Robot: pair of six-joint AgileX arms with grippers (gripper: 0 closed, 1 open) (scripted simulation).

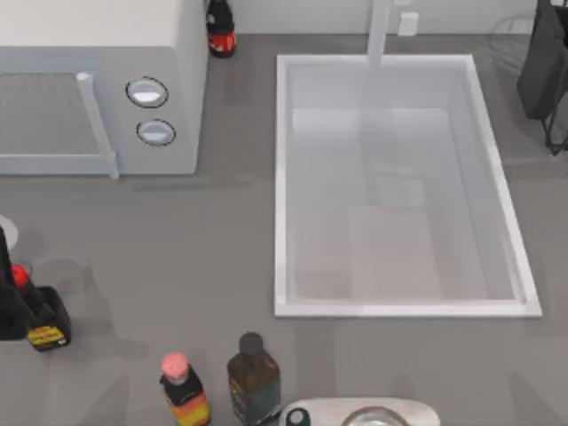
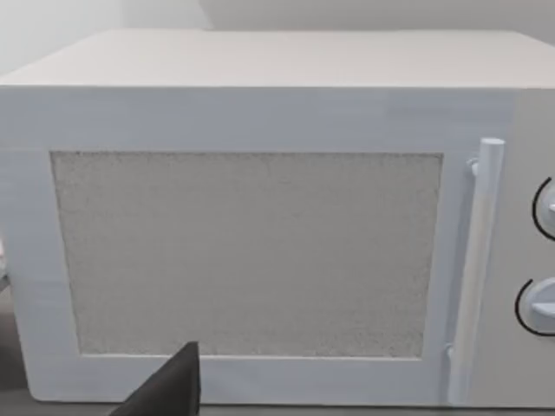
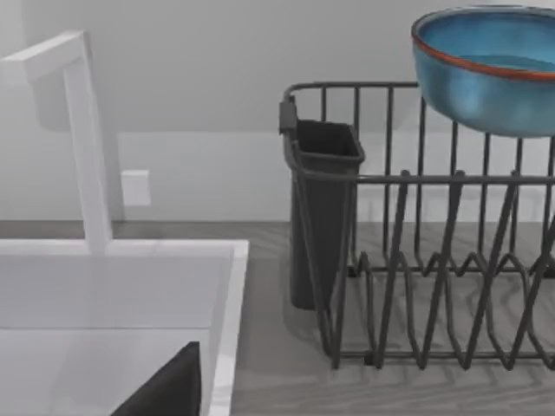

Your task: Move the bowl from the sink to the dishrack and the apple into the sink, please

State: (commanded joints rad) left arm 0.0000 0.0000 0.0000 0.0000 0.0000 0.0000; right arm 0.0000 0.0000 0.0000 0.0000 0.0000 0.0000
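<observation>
The white sink (image 1: 282,186) takes up the middle right of the table, and its basin holds nothing. In the right wrist view the blue bowl (image 3: 486,74) with its reddish rim overlaps the back top rail of the dark wire dishrack (image 3: 434,286); I cannot tell what it rests on. The rack's dark edge (image 1: 541,62) is at the table's far right corner. The apple is out of view. A dark part of my right gripper (image 3: 165,390) hangs near the sink rim (image 3: 230,295), well apart from the bowl. My left gripper (image 2: 169,390) faces the microwave door.
A white microwave (image 1: 98,89) stands at the back left, with a red-labelled bottle (image 1: 220,31) beside it. Three more bottles (image 1: 253,377) stand near the front left edge. The faucet post (image 1: 380,31) rises behind the sink. A utensil holder (image 3: 321,208) hangs on the rack.
</observation>
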